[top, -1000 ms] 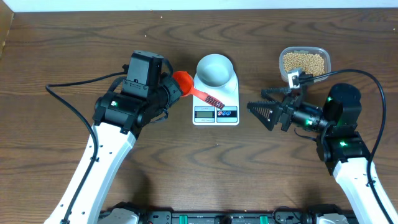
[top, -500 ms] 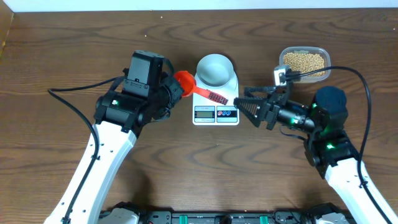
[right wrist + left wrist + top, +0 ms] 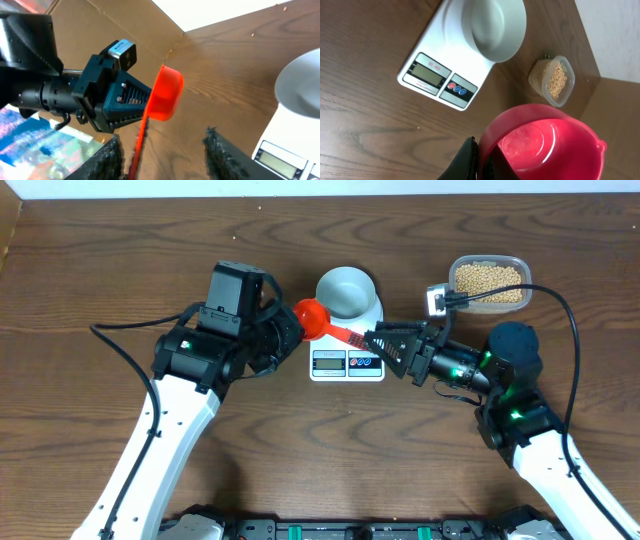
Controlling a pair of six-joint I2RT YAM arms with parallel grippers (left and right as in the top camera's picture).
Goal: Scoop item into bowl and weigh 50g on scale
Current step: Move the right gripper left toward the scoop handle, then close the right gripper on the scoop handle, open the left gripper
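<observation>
A red scoop is held by its cup rim in my left gripper, which is shut on it. The cup is empty. Its handle points toward my right gripper and lies between that gripper's open fingers, close to the left one, with a wide gap on the other side. The pale bowl sits empty on the white scale. The beans fill a clear container at the back right.
The clear container stands on the table right of the scale. The scale's display and its red and blue buttons face the front. Cables trail from both arms over the brown wooden table.
My right arm has swung left from beside the container to the scoop's handle, its jaws narrowing. The left gripper has shifted the scoop slightly right.
</observation>
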